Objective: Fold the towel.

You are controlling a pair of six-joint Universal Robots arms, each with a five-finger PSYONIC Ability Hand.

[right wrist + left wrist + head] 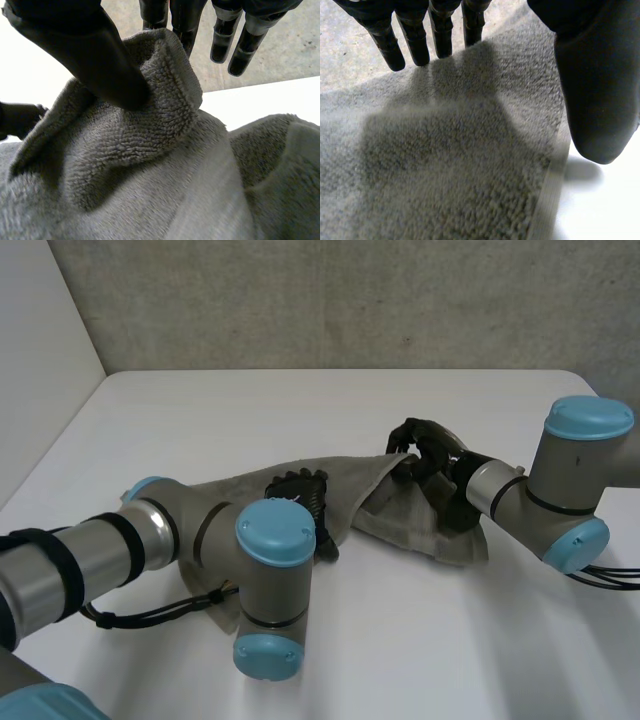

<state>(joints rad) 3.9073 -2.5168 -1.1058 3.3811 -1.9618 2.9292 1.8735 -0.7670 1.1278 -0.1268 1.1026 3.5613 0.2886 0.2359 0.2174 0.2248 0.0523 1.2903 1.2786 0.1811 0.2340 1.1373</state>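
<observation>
A grey towel (pixel 405 518) lies crumpled on the white table (pixel 300 410), between my two arms. My left hand (pixel 300 496) rests flat on the towel's middle part. Seen from its own wrist, its fingers (pixel 415 42) are straight over the towel (pixel 460 165) and its thumb (pixel 595 95) stands beside the towel's hemmed edge. My right hand (pixel 425 445) is at the towel's far right edge and has raised it off the table. There the thumb (pixel 95 57) pinches a fold of the towel (pixel 160 100) against the fingers (pixel 182 20).
A grey wall (pixel 350 300) rises behind the table's far edge and a pale panel (pixel 40 350) stands at the left. My left arm (pixel 200 540) lies across the towel's near left part. Bare tabletop stretches behind the towel.
</observation>
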